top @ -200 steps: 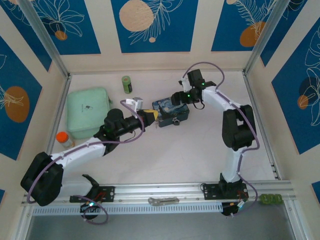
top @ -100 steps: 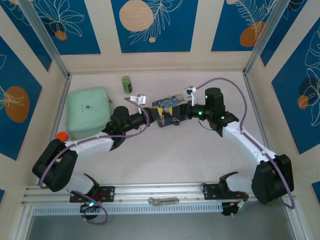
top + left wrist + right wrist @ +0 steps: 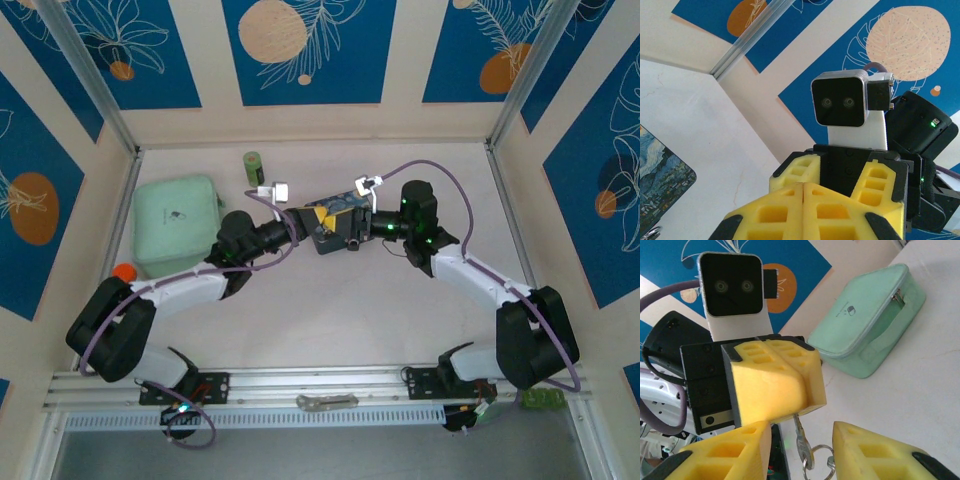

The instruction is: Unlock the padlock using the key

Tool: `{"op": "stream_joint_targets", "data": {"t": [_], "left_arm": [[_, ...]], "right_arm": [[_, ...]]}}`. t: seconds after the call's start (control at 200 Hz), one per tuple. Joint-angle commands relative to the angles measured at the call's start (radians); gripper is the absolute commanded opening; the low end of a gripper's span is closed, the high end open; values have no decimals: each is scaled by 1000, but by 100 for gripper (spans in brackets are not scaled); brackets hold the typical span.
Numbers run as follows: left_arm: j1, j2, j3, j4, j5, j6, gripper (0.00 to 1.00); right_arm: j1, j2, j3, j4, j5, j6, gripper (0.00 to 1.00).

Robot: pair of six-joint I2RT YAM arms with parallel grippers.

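While left end effector (image 3: 804, 192) clamps tiny grey metal key (image 3: 799, 437), right end effector (image 3: 801, 440) gapes at its 4 o'clock; unlocking undone.

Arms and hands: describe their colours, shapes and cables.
The left arm and right arm have black joints, white link shells and a thin purple cable looping alongside. The left hand and right hand each carry blocky yellow fingers with square hollows on a black mount, plus a white-cased, black-faced camera.

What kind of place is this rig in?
Probably a lab robot cell, not a home: blue leaf-patterned wall panels, aluminium frame posts, and a slotted aluminium mounting rail along the table's near edge.
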Motion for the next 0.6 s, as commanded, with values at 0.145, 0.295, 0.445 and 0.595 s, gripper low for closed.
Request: {"op": "stream_joint_targets", "data": {"t": [0.145, 0.295, 0.445, 0.595], "left_arm": [[5, -21, -7, 61, -7, -11, 0], [6, -22, -14, 80, -15, -21, 0], [5, -43, -35, 82, -43, -12, 0], [5, -57, -43, 83, -60, -10, 0]], "right_arm": [[19, 13, -15, 34, -43, 31, 35], [21, 22, -16, 33, -43, 35, 35], [23, 23, -16, 16, -43, 29, 35], [27, 28, -17, 13, -41, 29, 35]]}}
